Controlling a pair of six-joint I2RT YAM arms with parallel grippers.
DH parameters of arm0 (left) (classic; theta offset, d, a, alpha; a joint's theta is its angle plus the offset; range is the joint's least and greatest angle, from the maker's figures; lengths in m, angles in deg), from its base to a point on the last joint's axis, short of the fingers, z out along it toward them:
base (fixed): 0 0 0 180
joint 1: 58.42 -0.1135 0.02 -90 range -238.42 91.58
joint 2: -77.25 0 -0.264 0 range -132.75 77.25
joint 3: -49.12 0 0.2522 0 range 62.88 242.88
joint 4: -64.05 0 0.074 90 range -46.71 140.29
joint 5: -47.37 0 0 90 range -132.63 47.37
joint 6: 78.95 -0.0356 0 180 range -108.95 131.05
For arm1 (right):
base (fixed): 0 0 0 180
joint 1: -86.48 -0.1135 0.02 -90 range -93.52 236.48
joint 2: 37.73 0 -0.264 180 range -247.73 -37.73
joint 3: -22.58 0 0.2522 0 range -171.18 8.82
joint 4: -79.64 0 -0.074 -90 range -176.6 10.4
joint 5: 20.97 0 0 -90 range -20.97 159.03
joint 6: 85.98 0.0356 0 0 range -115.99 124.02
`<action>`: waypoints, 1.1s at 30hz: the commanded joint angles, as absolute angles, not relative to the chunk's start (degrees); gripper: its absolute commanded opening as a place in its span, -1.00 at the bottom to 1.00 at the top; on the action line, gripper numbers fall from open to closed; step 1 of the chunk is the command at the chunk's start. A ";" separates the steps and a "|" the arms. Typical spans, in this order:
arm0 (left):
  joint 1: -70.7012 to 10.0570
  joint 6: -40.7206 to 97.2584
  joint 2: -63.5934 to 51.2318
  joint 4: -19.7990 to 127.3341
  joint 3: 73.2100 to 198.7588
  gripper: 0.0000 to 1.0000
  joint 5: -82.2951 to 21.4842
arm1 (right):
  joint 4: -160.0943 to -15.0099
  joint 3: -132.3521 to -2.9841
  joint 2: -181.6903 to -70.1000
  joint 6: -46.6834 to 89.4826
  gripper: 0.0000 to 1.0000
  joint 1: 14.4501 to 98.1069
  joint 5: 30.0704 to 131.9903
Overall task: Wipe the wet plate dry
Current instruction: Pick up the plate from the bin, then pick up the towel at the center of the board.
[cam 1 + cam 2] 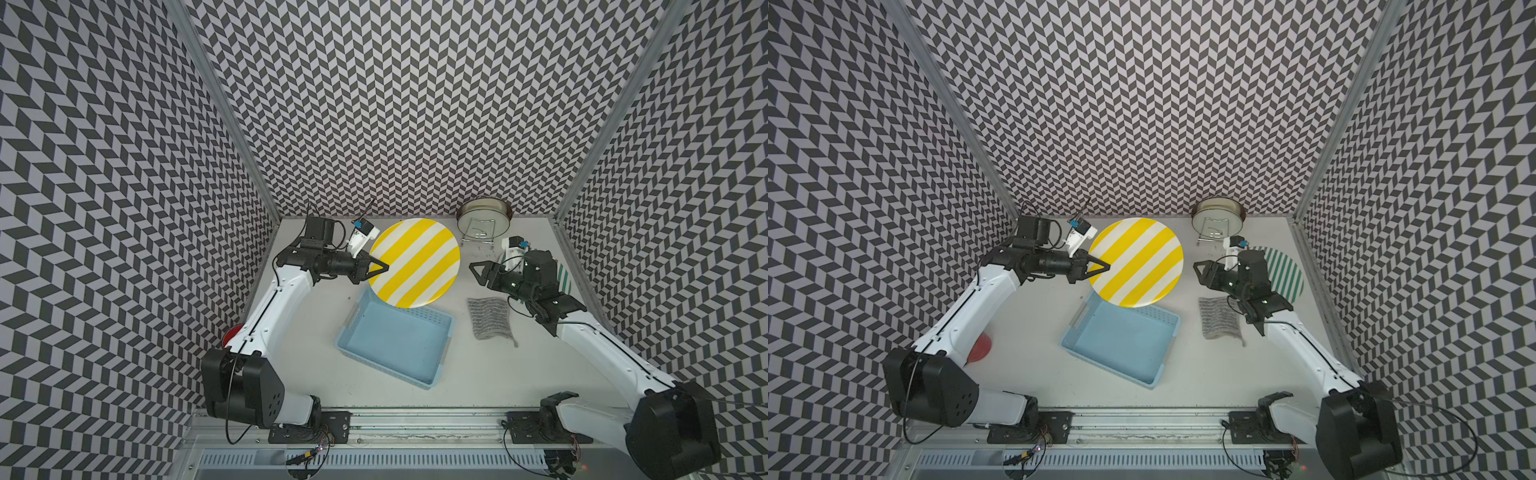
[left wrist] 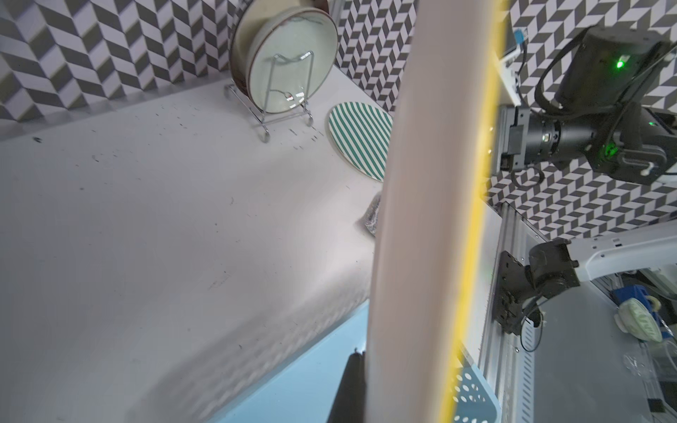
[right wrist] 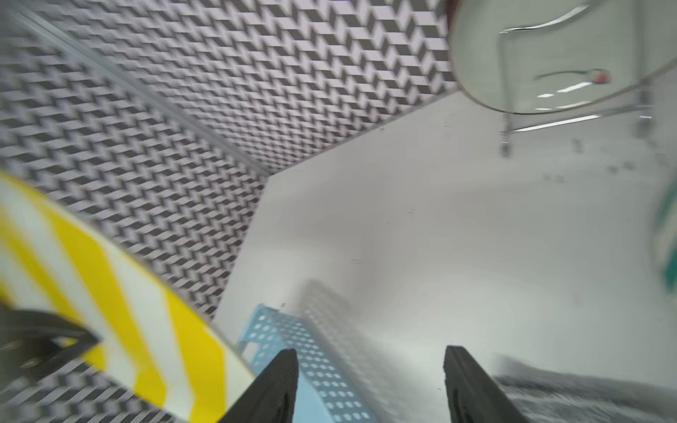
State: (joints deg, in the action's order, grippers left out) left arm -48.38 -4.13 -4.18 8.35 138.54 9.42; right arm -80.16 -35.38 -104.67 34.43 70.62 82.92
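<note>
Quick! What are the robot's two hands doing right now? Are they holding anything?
Left gripper: closed, holding the yellow striped plate by its rim.
Right gripper: open, nothing between its fingers.

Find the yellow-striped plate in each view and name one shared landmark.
Top view: yellow-striped plate mid-table, at the blue basket's far rim.
Top view: same plate, same place.
Left wrist: edge-on, a tall band mid-picture.
Right wrist: blurred, at the picture's edge.
Shared landmark: racked dish.
</note>
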 commanded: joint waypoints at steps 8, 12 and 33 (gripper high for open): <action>-49.03 -1.85 -2.31 14.83 141.58 -1.00 9.06 | -67.40 -27.73 -106.29 37.94 0.36 68.11 62.60; -49.06 -2.82 -2.50 13.38 142.22 -1.00 8.78 | -69.45 -25.52 -108.78 39.59 0.33 67.94 62.06; -48.96 3.19 -1.86 19.73 137.33 -1.00 9.24 | -81.08 -25.26 -90.96 33.53 -1.00 67.06 67.26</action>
